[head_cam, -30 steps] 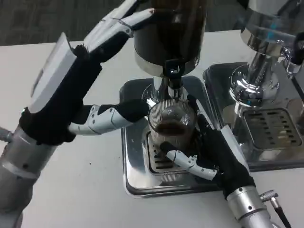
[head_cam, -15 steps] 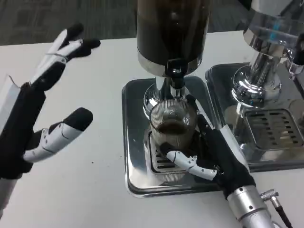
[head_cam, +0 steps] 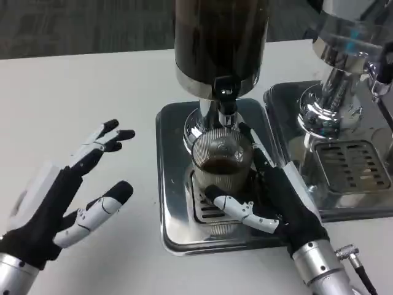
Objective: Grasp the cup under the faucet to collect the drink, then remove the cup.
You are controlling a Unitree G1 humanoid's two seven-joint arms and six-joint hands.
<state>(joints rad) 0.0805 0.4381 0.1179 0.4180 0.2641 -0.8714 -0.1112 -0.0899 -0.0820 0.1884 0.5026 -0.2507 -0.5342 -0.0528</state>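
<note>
Under the faucet, mid-tray, the right hand grips the ribbed cup: likely rigid, slippery, part-filled; hold mid-wall, level. Left hand lies released.

Single head view — steeply down, close over the table

I saw a ribbed clear glass cup on a glossy, mirror-bright metal tray; the dispenser's chrome base gleamed, and the white table looked smooth and matt.
</note>
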